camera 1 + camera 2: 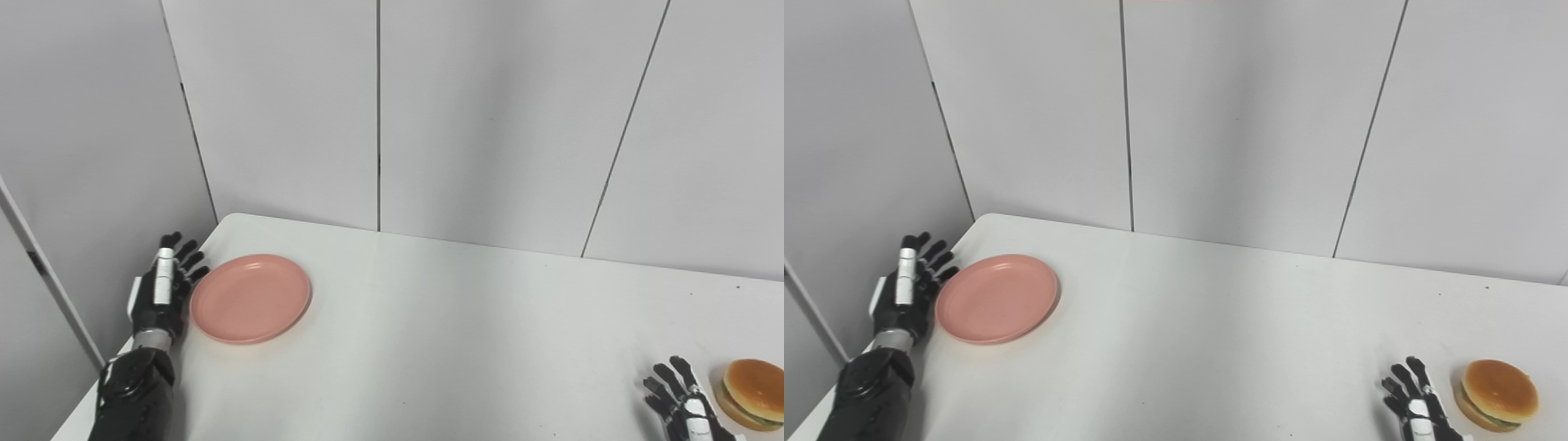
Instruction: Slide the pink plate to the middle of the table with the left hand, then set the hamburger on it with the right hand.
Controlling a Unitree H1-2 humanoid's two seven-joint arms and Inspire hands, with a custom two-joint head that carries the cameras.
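Observation:
A pink plate (250,297) lies empty on the white table (441,343) near its far left corner. My left hand (164,285) is open, fingers spread, right beside the plate's left rim; I cannot tell if it touches. A hamburger (752,392) with a brown bun sits at the near right of the table. My right hand (683,401) is open and empty just left of the hamburger, partly cut off by the bottom edge. The hamburger also shows in the right eye view (1497,394).
Grey wall panels (490,122) stand close behind the table's back edge. The table's left edge runs just past my left arm (131,395).

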